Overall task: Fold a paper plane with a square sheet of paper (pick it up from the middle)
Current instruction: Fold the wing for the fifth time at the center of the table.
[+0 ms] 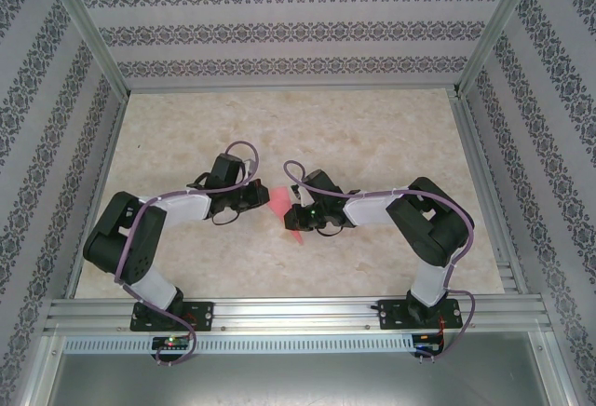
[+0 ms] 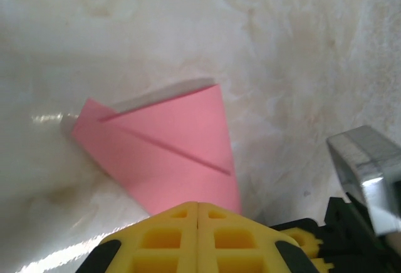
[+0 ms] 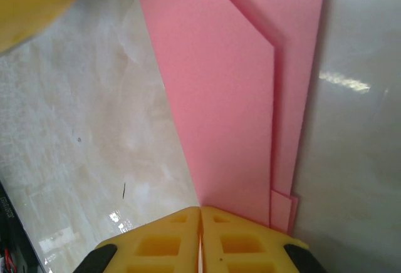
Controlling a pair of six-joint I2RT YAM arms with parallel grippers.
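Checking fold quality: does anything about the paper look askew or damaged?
The pink paper has folded layers that do not line up: one edge sits inside the other, and a small corner pokes out near the right gripper. No tears visible.

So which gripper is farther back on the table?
The left gripper: from above it sits farther from the arm bases than the right gripper, across the paper.

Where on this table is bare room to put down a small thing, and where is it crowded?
Free: the far half of the table, between the back wall and the left arm and right arm; also the near strip between the pink paper and the front rail. Crowded: the centre, where the arms meet over the paper.
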